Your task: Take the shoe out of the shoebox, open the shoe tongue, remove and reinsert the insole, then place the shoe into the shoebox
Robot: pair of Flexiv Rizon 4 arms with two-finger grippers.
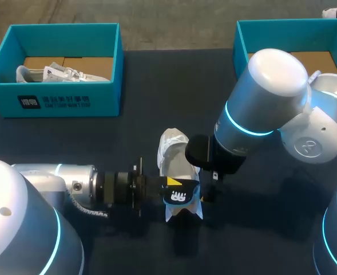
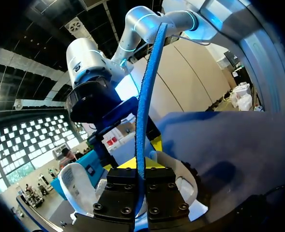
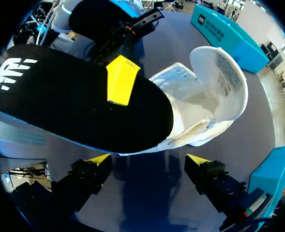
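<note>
Horizontally outstretched, left fingers (image 1: 173, 181) pinch the insole (image 1: 180, 196).

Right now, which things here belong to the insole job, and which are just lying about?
In the job: white shoe; black insole, clamped in left gripper; right gripper, open near the shoe.
Idle: shoebox holding a second shoe; other shoebox. One should take the shoe back; which, I cannot tell.

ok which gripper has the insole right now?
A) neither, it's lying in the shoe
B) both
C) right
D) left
D: the insole is clamped edge-on between the fingers of the left gripper, while the right gripper is open with nothing between its fingers.
</note>
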